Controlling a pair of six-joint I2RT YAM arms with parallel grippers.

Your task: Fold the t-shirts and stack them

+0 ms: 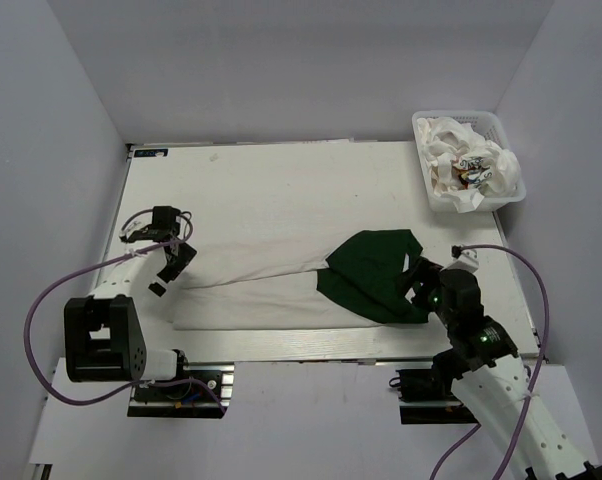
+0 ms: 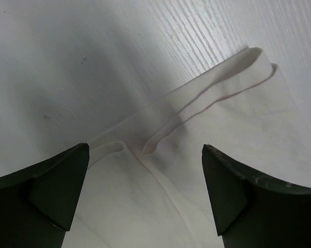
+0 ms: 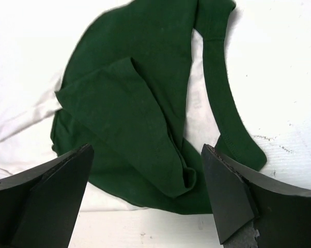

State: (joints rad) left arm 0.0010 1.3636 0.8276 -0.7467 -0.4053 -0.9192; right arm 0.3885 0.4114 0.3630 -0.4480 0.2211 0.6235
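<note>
One t-shirt (image 1: 271,285) lies across the near half of the table (image 1: 281,190), folded lengthwise into a long flat band. Its white body runs from the left side towards the middle, and its dark green sleeves (image 1: 373,272) are piled together at the right end. In the right wrist view the green cloth sits in overlapping layers, with one sleeve folded over another and a green neckband curving along the right side, white cloth showing beneath and to the left. In the left wrist view the white hem end rests flat, with a narrow doubled fold of fabric running diagonally away across the table. The left gripper (image 2: 145,150) hovers over that white end with its jaws spread wide and nothing between them. The right gripper (image 3: 148,150) hangs just above the green sleeves, its jaws also wide apart and gripping no cloth. Well apart from the flat shirt, at the far right corner, the other t-shirts (image 1: 476,160) lie crumpled in a heap inside a white lattice basket (image 1: 459,116), a small colourful print showing among the folds. Purple cables (image 1: 41,310) loop from each arm down to the bases at the near edge.
</note>
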